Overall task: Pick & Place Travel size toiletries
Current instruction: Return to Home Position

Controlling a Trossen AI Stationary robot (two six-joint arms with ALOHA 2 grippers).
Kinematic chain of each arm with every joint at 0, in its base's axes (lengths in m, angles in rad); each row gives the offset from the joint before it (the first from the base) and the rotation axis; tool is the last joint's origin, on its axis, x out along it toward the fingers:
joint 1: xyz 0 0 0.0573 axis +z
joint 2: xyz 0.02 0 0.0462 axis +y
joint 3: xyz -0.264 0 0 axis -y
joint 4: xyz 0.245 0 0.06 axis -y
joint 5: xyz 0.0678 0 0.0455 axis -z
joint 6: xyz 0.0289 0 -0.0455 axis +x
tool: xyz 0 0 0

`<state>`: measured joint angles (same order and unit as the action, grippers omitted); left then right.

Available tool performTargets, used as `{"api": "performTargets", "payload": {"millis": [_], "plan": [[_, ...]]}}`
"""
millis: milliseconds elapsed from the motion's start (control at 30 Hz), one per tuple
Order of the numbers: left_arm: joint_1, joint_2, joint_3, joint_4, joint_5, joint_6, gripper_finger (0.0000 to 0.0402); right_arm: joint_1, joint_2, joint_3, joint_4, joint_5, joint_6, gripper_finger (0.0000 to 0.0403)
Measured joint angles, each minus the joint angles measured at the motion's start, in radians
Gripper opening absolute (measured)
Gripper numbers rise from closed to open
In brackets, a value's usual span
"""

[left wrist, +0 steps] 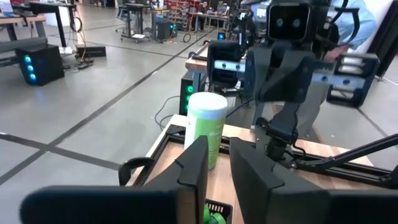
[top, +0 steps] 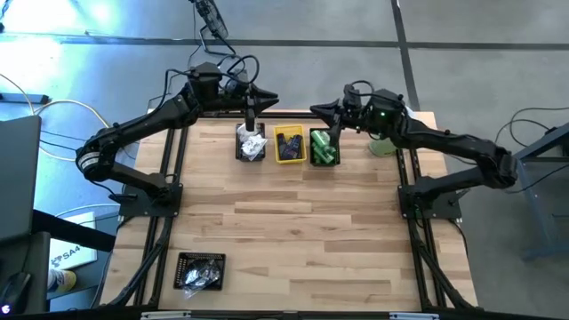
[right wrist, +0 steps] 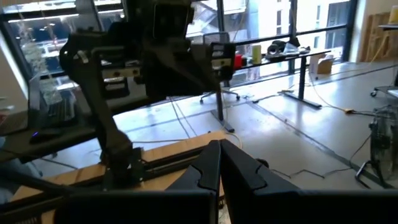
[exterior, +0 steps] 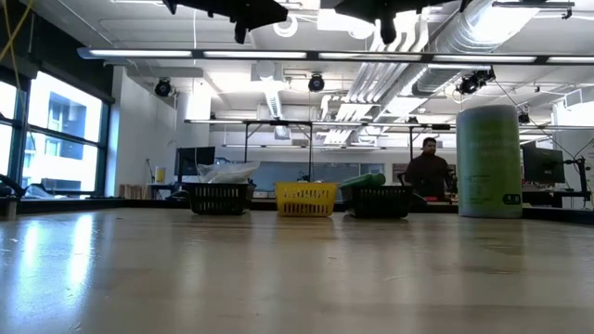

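we see the left gripper (left wrist: pixel 219 152) slightly parted and empty, the right gripper (right wrist: pixel 219 149) pinched closed (empty too), both hovering high near the yellow bin (exterior: pixel 305 199) and green bottles (top: pixel 324 149).

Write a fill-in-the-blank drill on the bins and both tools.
The yellow bin sits between two ___ bins.
The ___ bottles lie in the bin nearest the right tool.
The left tool hangs near the black bin of white ___.
A fourth bin stands alone on the ___ arm's side.
Missing: black; green; packets; left.
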<state>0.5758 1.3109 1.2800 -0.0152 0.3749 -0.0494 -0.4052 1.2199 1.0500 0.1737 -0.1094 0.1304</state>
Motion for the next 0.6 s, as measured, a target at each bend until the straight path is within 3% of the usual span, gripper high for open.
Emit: {"api": "performTargets", "payload": {"millis": [300,600], "plan": [[-0.002,0.000,0.000,-0.045,0.009,-0.007,0.0006,0.049,-0.009,0.000,-0.011,0.032,-0.006,0.0003],[-0.094,-0.008,0.000,-0.040,-0.011,0.016,0.0001,0.105,-0.024,0.000,-0.062,0.078,-0.030,0.0003]]}}
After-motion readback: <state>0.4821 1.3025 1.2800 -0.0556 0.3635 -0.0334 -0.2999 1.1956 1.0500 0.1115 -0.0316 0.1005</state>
